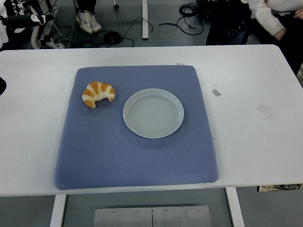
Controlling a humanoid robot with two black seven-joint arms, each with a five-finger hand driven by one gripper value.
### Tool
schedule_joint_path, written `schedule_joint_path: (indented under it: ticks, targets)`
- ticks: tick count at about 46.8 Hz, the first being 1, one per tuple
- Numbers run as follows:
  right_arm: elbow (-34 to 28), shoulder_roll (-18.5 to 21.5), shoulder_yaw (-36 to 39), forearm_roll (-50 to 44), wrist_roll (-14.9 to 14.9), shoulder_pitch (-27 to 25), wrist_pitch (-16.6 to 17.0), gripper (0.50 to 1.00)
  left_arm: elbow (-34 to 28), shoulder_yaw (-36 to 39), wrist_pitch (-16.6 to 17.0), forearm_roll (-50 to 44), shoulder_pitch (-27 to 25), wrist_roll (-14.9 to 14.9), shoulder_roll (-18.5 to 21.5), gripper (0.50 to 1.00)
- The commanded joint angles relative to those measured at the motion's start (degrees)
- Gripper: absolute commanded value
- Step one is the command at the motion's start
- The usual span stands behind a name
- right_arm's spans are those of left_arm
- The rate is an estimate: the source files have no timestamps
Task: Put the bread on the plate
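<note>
1 croissant [98, 94] on blue mat [137, 156], just left of 1 empty plate [153, 113], not touching. White table [251, 127]. Robot hands out of view, grip state can't tell.

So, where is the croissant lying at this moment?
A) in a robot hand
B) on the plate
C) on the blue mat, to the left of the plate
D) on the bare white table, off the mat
C: the croissant lies on the blue mat, to the left of the empty plate and apart from it, and no hand holds it.
</note>
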Motion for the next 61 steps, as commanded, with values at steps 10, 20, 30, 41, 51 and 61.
schedule_joint_path:
  ticks: [10,20,30,41,51,61]
  targets:
    - [0.0,0.0,0.0,0.0,0.0,0.0,0.0,1.0,-0.02,0.36,0.59,0.35,-0.26,-0.13,-0.79,0.981]
    - [0.0,0.0,0.0,0.0,0.0,0.0,0.0,1.0,-0.02,0.36,0.68,0.0,-0.44,-0.04,-0.7,0.981]
    - [0.0,0.0,0.0,0.0,0.0,0.0,0.0,1.0,-0.28,2.02,-0.11,0.79,-0.96,1.1,-0.61,0.98]
    - [0.0,0.0,0.0,0.0,0.0,0.0,0.0,1.0,-1.6,9.5,-0.37,1.05,-5.01,1.19,-0.17,0.981]
    - [0.0,0.0,0.0,0.0,0.0,0.09,0.0,1.0,-6.08,13.63,1.03,6.22,-9.05,3.74,0.71,0.98]
    - [0.0,0.0,0.0,0.0,0.0,0.0,0.0,1.0,-8.11,13.98,6.91,15.2,-9.32,9.8,-0.87,0.98]
